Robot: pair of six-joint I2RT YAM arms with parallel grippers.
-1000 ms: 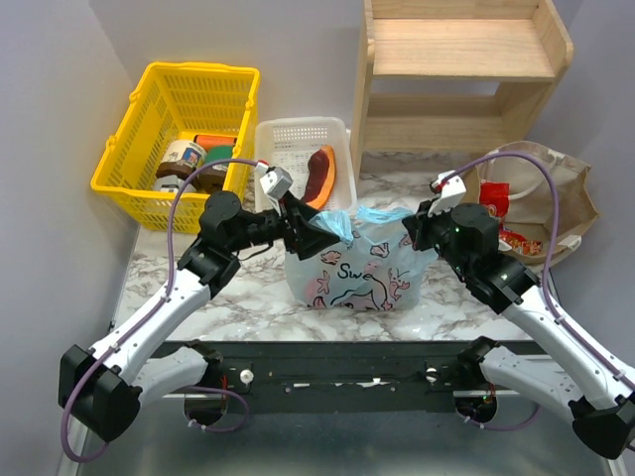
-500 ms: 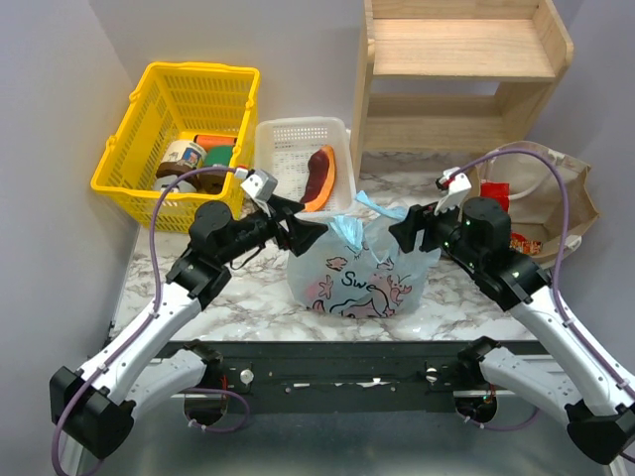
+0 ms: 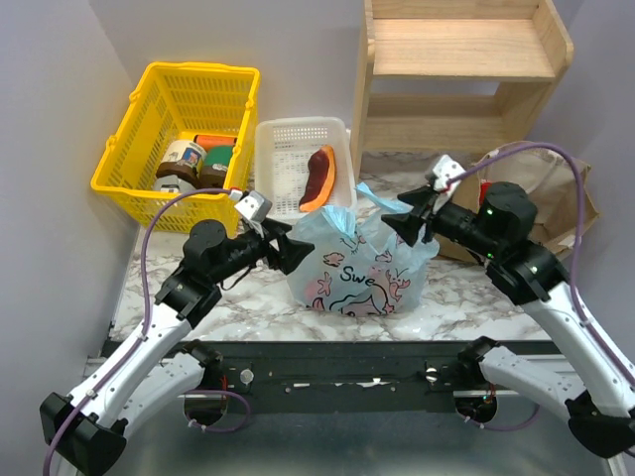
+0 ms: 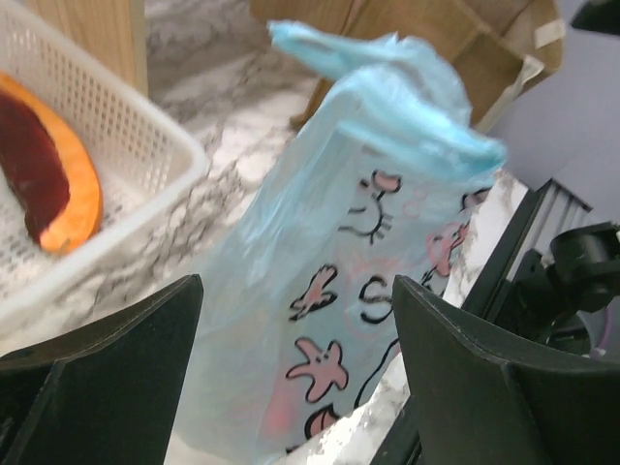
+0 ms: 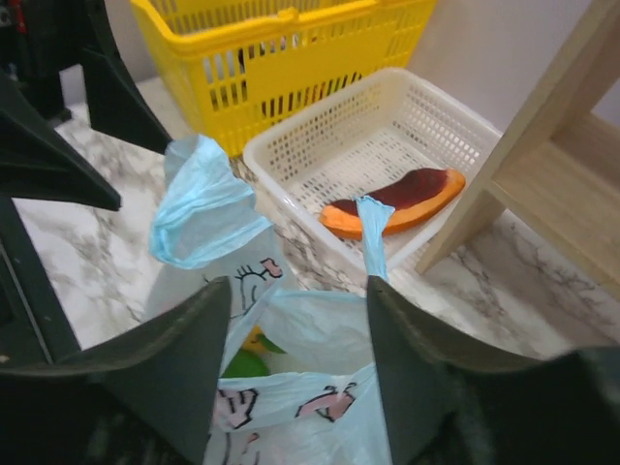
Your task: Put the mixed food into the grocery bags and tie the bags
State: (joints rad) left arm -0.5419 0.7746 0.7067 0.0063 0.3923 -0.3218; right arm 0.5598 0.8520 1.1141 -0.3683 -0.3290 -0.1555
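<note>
Left end effector (image 3: 300,254): fingers spread wide and gripping nothing, level with the left flank of the light-blue bag (image 3: 359,270).
Yellow basket (image 3: 149,149): back left, with jars inside; no part of this step.
White tray (image 3: 288,139): just right of the basket, holding the purple-and-orange wedge (image 3: 319,177); also to be left alone.
Light-blue bag: upright at the middle of the tabletop (image 3: 248,297), between the two end effectors. Its mouth gapes, and yellow and green produce (image 5: 247,356) shows inside in the right wrist view.
Left handle (image 5: 199,208): a crumpled bunch at the bag's top left.
Right handle (image 5: 372,237): a thin twisted strip standing up, apart from the left one; no knot is made.
Right end effector (image 3: 402,218): fingers spread and empty, at the bag's upper right, with the thin strip lying ahead between them in its own view.
Tan bag (image 3: 556,183): far right, behind the right arm, which hides most of it; only a bit of something red can be seen inside.
Step in hand: probably taking a handle in each end effector to tie this bag.
Doing it well: close low on each handle, where the film is gathered thick, not on a single layer that could slip or tear. Lift only enough to draw the mouth shut, keeping the base on the tabletop so the produce stays in. Cross the handles over the bag's centre.
</note>
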